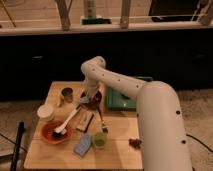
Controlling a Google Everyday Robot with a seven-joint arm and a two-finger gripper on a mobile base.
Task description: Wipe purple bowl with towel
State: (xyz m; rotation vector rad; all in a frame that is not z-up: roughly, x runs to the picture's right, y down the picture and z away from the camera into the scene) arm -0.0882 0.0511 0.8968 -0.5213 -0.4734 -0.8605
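Item, counter (pixel 60 155): a pale wooden top carrying all the pieces; we take the purple bowl as our landmark for placing them.

Item, purple bowl (pixel 96 98): small, dark maroon, sitting toward the back middle of the counter, mostly covered by the arm's wrist. Only a dark rim shows on its right side.

Item, hand (pixel 88 100): lowered directly onto the near-left side of the purple bowl, the white arm reaching down from the robot's body at right. We cannot tell how its fingers stand. A pale scrap just at its left may be the towel, though we cannot confirm this. We judge the hand sits low over the bowl because the wiping needs contact with the inside.

Item, orange-red bowl (pixel 52 133): well forward and left of the purple bowl, holding a white-handled brush (pixel 69 121) that leans up toward the purple bowl.

Item, metal cup (pixel 67 94): just left of the purple bowl.

Item, white cup (pixel 46 111): left and forward of it.

Item, green tray (pixel 120 99): just right of the purple bowl, at the counter's back edge.

Item, green cup (pixel 100 140) and blue sponge (pixel 83 145): both forward of the purple bowl, side by side.
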